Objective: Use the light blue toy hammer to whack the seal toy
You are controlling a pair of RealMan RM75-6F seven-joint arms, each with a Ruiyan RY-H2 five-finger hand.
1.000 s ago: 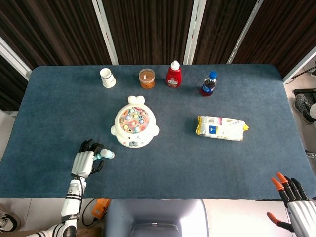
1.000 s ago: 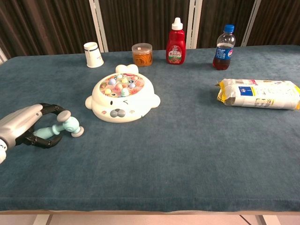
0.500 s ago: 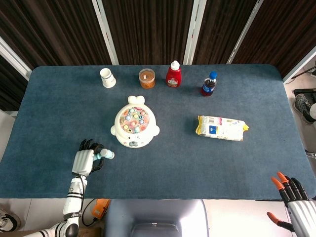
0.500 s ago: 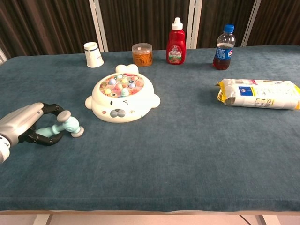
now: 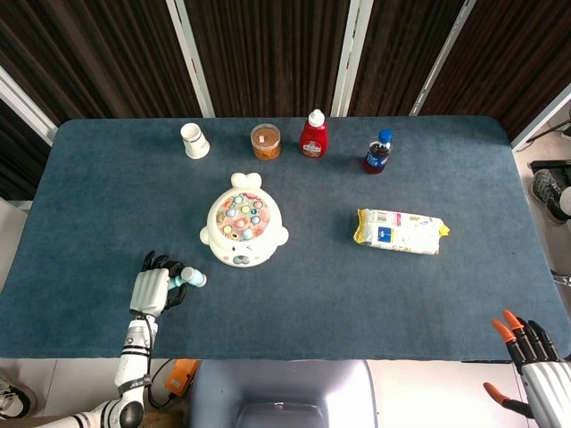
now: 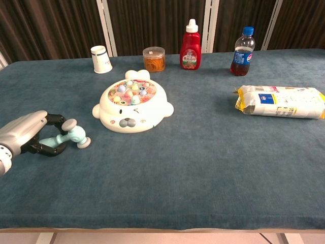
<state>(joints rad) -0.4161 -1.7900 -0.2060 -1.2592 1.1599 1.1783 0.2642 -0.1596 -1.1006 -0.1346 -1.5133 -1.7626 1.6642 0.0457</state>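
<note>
Light blue toy hammer (image 6: 71, 136) sits low at the near-left of the table, head pointing toward the seal toy (image 6: 133, 107), handle wrapped by the left hand (image 6: 31, 137) w/ dark fingers (image 6: 52, 150) curled round it, and that hand is still closing on the hammer (head pokes out past the fingers, looks to be on or just above the cloth, can't tell which). From the head view the hammer (image 5: 189, 279) is near the seal toy (image 5: 244, 232) but apart from it, down and to the left. Seal is white, round, w/ coloured pegs in its top, flat on the table. Right hand (image 5: 535, 367) hangs off the near-right corner, above table height, orange-tipped fingers apart, holding nothing. Along the far edge, left to right: paper cup (image 6: 101, 59), small jar (image 6: 154, 59) w/ orange contents, red sauce bottle (image 6: 190, 44), blue-capped drink bottle (image 6: 242, 44), all upright. A white-and-yellow packet (image 6: 280, 101) lies flat at right. Table (image 6: 203, 168) is covered in dark blue felt-like cloth; behind it, dark ribbed panels w/ pale vertical strips (image 5: 188, 45); pale floor shows at the sides.
</note>
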